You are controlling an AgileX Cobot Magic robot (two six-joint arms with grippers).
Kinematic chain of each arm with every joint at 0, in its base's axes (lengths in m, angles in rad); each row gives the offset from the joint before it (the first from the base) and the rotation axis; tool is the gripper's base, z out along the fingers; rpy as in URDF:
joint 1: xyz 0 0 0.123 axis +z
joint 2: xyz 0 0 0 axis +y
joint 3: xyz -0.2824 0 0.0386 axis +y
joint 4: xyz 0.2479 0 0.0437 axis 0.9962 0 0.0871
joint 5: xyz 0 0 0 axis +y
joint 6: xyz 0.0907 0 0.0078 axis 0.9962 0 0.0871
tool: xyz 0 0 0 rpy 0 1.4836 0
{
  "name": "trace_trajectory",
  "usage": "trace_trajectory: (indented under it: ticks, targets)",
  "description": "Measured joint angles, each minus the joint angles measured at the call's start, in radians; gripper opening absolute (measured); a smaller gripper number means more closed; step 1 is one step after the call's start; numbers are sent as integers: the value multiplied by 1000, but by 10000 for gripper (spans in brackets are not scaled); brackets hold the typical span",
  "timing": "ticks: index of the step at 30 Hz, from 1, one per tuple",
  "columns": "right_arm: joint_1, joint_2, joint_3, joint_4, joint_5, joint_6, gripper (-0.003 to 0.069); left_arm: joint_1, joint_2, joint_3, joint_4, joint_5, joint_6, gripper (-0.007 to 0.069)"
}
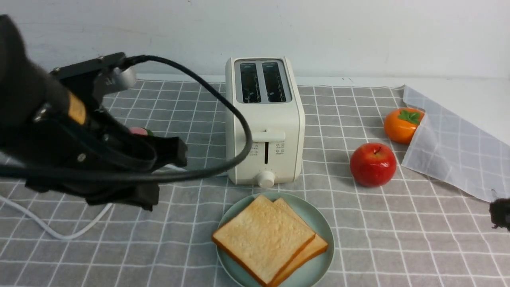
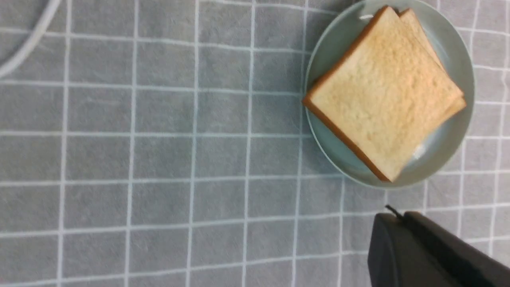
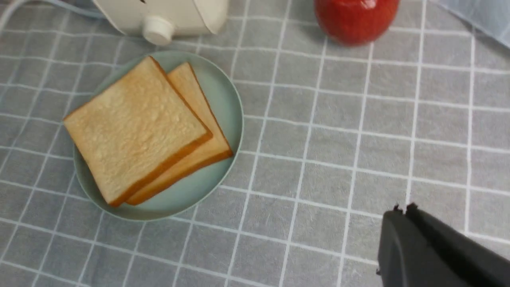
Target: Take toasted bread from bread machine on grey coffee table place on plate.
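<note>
Two slices of toasted bread lie stacked on the plate (image 1: 318, 223), the top slice (image 1: 263, 235) skewed over the lower one (image 1: 314, 247). The plate sits on the grey coffee table (image 1: 378, 239), just in front of the bread machine (image 1: 265, 123), whose two slots look empty. My left arm (image 1: 79, 139) hangs to the plate's left. Its gripper (image 2: 398, 217) is shut and empty. My right gripper (image 3: 402, 209) is also shut on nothing, off to the right of the toast (image 3: 135, 123). Only its tip (image 1: 500, 213) shows at the front view's right edge.
A red apple (image 1: 373, 164) and an orange fruit (image 1: 402, 124) stand right of the toaster. A translucent checked sheet (image 1: 450, 147) covers the far right. The toaster's white cord (image 1: 51, 227) loops across the table under my left arm. A small pink and green object (image 1: 139, 130) peeks out behind that arm.
</note>
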Motion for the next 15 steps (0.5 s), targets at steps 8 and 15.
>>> trace_trajectory:
  ticks: [8,15]
  targets:
    - [4,-354,525,107,-313,-97,-13,0,-354,304,-116,8,50,-14]
    - [26,-452,604,176,-609,-100,-8,0,-635,508,-122,-101,63,-14]
